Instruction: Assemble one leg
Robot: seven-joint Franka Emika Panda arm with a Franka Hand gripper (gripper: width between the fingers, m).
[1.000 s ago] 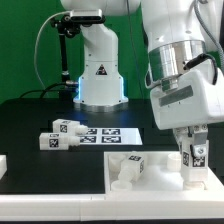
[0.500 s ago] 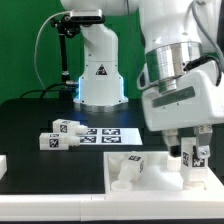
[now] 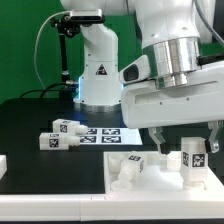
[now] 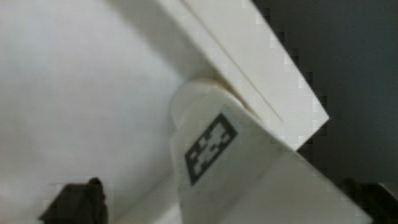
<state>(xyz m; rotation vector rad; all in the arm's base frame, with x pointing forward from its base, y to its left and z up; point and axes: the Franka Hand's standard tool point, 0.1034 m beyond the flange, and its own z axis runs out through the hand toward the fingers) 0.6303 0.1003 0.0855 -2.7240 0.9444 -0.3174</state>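
In the exterior view a white leg (image 3: 192,160) with a black-and-white tag stands upright in the right corner of the flat white panel (image 3: 155,186). My gripper (image 3: 185,148) is open, with one finger on each side of the leg and a gap to it. In the wrist view the leg (image 4: 222,150) with its tag sits between my gripper's (image 4: 222,205) dark fingertips (image 4: 79,203), against the panel's raised edge (image 4: 249,60). A second leg (image 3: 131,167) lies on the panel's left part.
Two more tagged legs (image 3: 56,141) (image 3: 68,126) lie on the black table at the exterior view's left, beside the marker board (image 3: 106,133). A white part (image 3: 3,163) shows at the left edge. The arm's base (image 3: 98,75) stands behind.
My hand has turned about the upright leg, so its broad face now shows. The fingers, which were close on the leg, now stand wide apart. The leg stays in place.
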